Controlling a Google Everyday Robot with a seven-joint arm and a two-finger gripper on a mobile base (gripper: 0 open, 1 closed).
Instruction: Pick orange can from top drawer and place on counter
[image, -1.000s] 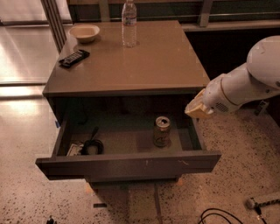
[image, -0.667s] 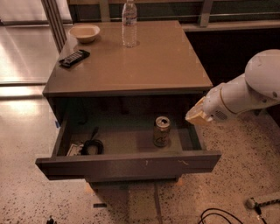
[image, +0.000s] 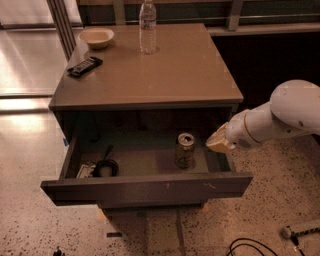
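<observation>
The orange can (image: 185, 150) stands upright in the open top drawer (image: 150, 189), right of the middle, silver top with pull tab facing up. The gripper (image: 218, 142) on the white arm hangs over the drawer's right end, just right of the can and apart from it. The tan-brown counter (image: 185, 70) is the cabinet's top, above the drawer.
A clear water bottle (image: 147, 27), a pale bowl (image: 97, 37) and a black remote (image: 85, 66) sit on the counter's back and left. A dark coiled cable (image: 105, 166) and a small packet lie in the drawer's left. Cables lie on the speckled floor (image: 280, 210).
The arm has moved down and left, bringing the gripper from beside the cabinet's right edge to over the drawer's right end, closer to the can. The can has not moved.
</observation>
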